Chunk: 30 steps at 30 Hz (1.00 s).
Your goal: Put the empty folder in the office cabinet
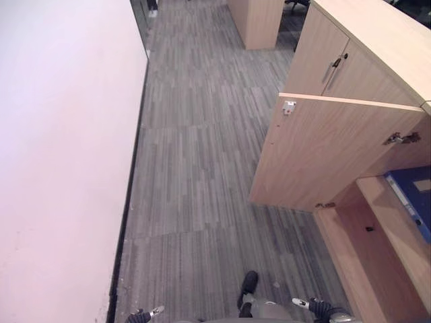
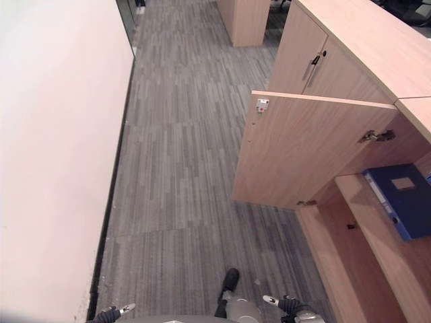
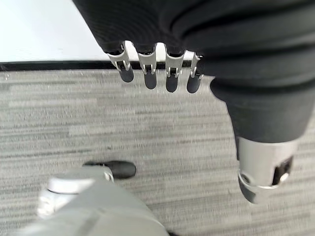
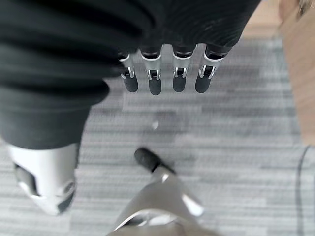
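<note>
Both hands, left hand (image 3: 197,44) and right hand (image 4: 74,64), hang with fingers relaxed and empty over the floor (image 1: 195,168), the blue folder (image 2: 403,198) lying flat on the cabinet shelf (image 2: 377,222), well off beyond the right fingers, long axis running along the shelf's front edge.

Both head cameras looked steeply down from standing height, sharing the grey floor (image 1: 195,168), the open cabinet door (image 2: 303,151) and the shelf holding the blue folder (image 2: 402,200). Each wrist camera pointed down, close along its own hand, at floor.
</note>
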Available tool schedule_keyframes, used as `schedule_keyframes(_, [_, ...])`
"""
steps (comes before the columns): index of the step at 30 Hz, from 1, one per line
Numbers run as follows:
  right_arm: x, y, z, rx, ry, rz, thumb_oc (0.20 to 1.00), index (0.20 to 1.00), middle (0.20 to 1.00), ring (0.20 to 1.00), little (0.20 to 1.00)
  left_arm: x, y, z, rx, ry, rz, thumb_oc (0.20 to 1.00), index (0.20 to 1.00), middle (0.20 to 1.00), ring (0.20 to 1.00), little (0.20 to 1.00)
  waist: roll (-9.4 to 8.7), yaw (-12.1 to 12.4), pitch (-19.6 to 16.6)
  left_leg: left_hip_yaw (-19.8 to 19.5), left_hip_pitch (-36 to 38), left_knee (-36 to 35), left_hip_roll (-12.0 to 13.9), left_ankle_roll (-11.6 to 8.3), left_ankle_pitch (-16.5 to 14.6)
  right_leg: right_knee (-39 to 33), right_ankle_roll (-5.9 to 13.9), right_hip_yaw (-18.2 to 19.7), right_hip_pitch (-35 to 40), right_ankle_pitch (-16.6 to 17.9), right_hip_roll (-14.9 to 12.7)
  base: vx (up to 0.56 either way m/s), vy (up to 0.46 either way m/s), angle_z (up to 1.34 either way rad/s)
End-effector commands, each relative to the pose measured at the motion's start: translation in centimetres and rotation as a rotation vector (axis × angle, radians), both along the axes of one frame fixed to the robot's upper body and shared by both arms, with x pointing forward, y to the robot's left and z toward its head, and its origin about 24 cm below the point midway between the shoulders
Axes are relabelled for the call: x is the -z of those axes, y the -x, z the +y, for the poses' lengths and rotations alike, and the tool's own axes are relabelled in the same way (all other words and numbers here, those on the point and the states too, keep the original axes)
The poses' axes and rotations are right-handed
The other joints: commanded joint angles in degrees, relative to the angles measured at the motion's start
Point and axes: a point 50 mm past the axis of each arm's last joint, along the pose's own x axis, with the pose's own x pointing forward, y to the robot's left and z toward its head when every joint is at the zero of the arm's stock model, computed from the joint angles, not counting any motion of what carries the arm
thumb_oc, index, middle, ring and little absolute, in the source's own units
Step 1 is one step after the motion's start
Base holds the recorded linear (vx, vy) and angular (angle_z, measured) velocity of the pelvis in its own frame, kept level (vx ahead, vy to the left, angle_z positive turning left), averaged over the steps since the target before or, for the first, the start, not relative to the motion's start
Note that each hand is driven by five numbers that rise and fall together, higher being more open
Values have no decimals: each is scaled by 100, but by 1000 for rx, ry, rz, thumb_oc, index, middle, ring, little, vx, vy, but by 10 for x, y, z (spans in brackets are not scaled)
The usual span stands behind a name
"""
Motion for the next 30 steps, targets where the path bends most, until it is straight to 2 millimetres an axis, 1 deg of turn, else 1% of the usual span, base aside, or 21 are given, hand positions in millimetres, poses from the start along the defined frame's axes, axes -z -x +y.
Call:
schedule_keyframes(1, [1, 6, -2, -14, 28, 33, 1000, 1000, 1000, 1000, 1000, -4, 1, 13, 45, -53, 6, 1000, 1000, 1000, 1000, 1000, 55, -47, 17, 185, 96, -368, 324, -264, 114, 406, 1045, 539, -41, -289, -462, 106, -155, 8])
schedule_keyframes(3, [2, 8, -3, -21, 34, 49, 1000, 1000, 1000, 1000, 1000, -4, -4, 11, 86, -57, -1, 1000, 1000, 1000, 1000, 1000, 65, -100, 18, 312, 48, -8, 526, -379, 209, 436, 955, 601, 86, -467, -366, 100, -175, 8])
schedule_keyframes(4, [2, 10, -3, -19, 35, 55, 1000, 1000, 1000, 1000, 1000, -5, -7, 11, 107, -59, -6, 1000, 1000, 1000, 1000, 1000, 52, -128, 25, 379, -30, 338, 634, -434, 362, 398, 901, 632, 212, -533, -293, 112, -234, 2])
schedule_keyframes(5, [2, 11, -3, -17, 33, 59, 1000, 1000, 1000, 1000, 1000, -6, -10, 12, 122, -63, -13, 1000, 1000, 1000, 1000, 1000, 13, -157, 32, 422, -168, 843, 768, -473, 630, 336, 824, 693, 366, -592, -187, 144, -283, -12])
schedule_keyframes(6, [2, 13, -3, -11, 31, 65, 1000, 1000, 1000, 1000, 1000, -8, -15, 13, 130, -64, -27, 1000, 1000, 1000, 1000, 1000, -67, -153, 72, 393, -429, 1518, 789, -418, 870, 268, 732, 792, 533, -649, -80, 150, -286, -21])
schedule_keyframes(8, [2, 14, -7, -8, 39, 68, 1000, 1000, 1000, 1000, 1000, -9, -21, 13, 137, -63, -51, 1000, 1000, 1000, 1000, 1000, -198, -89, 174, 282, -891, 2690, 728, -188, 1048, 188, 571, 964, 790, -748, 28, 144, -238, -34])
schedule_keyframes(9, [1, 16, -9, -3, 47, 75, 1000, 1000, 1000, 1000, 1000, -10, -26, 11, 140, -58, -67, 1000, 1000, 1000, 1000, 1000, -261, -55, 222, 228, -1179, 3086, 668, -76, 1081, 171, 518, 1075, 898, -803, 43, 122, -162, -57])
schedule_keyframes(10, [1, 17, -11, -4, 52, 80, 1000, 1000, 1000, 1000, 1000, -10, -27, 9, 142, -53, -71, 1000, 1000, 1000, 1000, 1000, -291, -25, 245, 228, -1385, 3234, 596, 14, 989, 157, 496, 1178, 971, -837, 43, 109, -82, -125])
schedule_keyframes(11, [0, 18, -12, 0, 57, 82, 1000, 1000, 1000, 1000, 1000, -10, -29, 8, 151, -50, -77, 1000, 1000, 1000, 1000, 1000, -362, 24, 252, 178, -1666, 3230, 412, 106, 855, 138, 510, 1301, 1031, -851, -12, 115, -1, -132])
schedule_keyframes(13, [0, 20, -15, 2, 62, 86, 1000, 1000, 1000, 1000, 1000, -9, -28, 6, 154, -43, -74, 1000, 1000, 1000, 1000, 1000, -395, 118, 273, 68, -1919, 2881, 269, 116, 757, 66, 551, 1531, 1189, -851, -16, 133, 52, -116])
schedule_keyframes(14, [0, 21, -15, -3, 62, 88, 1000, 1000, 1000, 1000, 1000, -9, -26, 6, 153, -43, -70, 1000, 1000, 1000, 1000, 1000, -422, 185, 303, -100, -2100, 2605, 116, 110, 721, 51, 578, 1656, 1241, -866, -14, 145, 81, -119])
schedule_keyframes(15, [0, 21, -15, -12, 62, 89, 1000, 1000, 1000, 1000, 1000, -9, -24, 7, 156, -41, -64, 1000, 1000, 1000, 1000, 1000, -397, 288, 328, -399, -2192, 2221, -109, 77, 698, 52, 587, 1809, 1319, -893, 55, 145, 96, -96])
schedule_keyframes(16, [0, 21, -15, -20, 64, 89, 1000, 1000, 1000, 1000, 1000, -9, -24, 7, 158, -40, -61, 1000, 1000, 1000, 1000, 1000, -351, 351, 328, -763, -2127, 1695, -253, 8, 859, 57, 586, 1954, 1366, -928, 116, 162, 94, -79])
schedule_keyframes(18, [1, 24, -14, -41, 66, 101, 1000, 1000, 1000, 1000, 1000, -7, -19, 8, 156, -42, -40, 1000, 1000, 1000, 1000, 1000, -253, 428, 312, -1519, -2097, 978, -299, -162, 1246, 51, 590, 2237, 1436, -995, 292, 148, 78, -61])
schedule_keyframes(19, [1, 24, -14, -41, 66, 101, 1000, 1000, 1000, 1000, 1000, -7, -19, 8, 156, -42, -40, 1000, 1000, 1000, 1000, 1000, -253, 428, 315, -1519, -2092, 973, -299, -163, 1249, 50, 589, 2236, 1439, -995, 292, 171, 93, -122])
schedule_keyframes(20, [1, 26, -14, -50, 67, 105, 1000, 1000, 1000, 1000, 1000, -6, -15, 8, 151, -37, -23, 1000, 1000, 1000, 1000, 1000, -189, 461, 306, -1895, -2291, 603, -357, -214, 1394, 33, 592, 2443, 1514, -1072, 381, 154, 101, -164])
schedule_keyframes(21, [1, 26, -14, -56, 67, 107, 1000, 1000, 1000, 1000, 1000, -6, -12, 10, 146, -39, -15, 1000, 1000, 1000, 1000, 1000, -154, 477, 332, -1941, -2319, 478, -354, -254, 1457, 30, 598, 2566, 1548, -1108, 433, 183, 161, -146])
schedule_keyframes(23, [2, 30, -12, -57, 57, 117, 1000, 1000, 1000, 1000, 1000, -3, -2, 9, 129, -29, 17, 1000, 1000, 1000, 1000, 1000, -31, 464, 238, -2152, -1972, 99, -218, -308, 1565, -27, 639, 2757, 1556, -1116, 542, 127, 297, -103])
schedule_keyframes(24, [4, 36, -10, -49, 46, 133, 1000, 1000, 1000, 1000, 1000, -2, 3, 9, 139, -33, 41, 1000, 1000, 1000, 1000, 1000, -37, 384, 127, -1979, -1721, -22, -155, -300, 1552, -67, 711, 2814, 1515, -1071, 421, 135, 416, -91])
schedule_keyframes(26, [5, 36, -8, -43, 37, 132, 1000, 1000, 1000, 1000, 1000, -2, 4, 10, 142, -36, 45, 1000, 1000, 1000, 1000, 1000, -63, 387, 111, -1876, -1665, -51, -141, -271, 1511, -84, 752, 2862, 1495, -1041, 366, 62, 246, -65])
schedule_keyframes(30, [6, 25, 1, -47, 10, 102, 1000, 1000, 1000, 1000, 1000, -5, -2, 16, 134, -59, 27, 1000, 1000, 1000, 1000, 1000, -131, 351, 117, -1522, -1628, 9, -272, -68, 1317, -62, 958, 3136, 1267, -883, 106, -15, 226, -53])
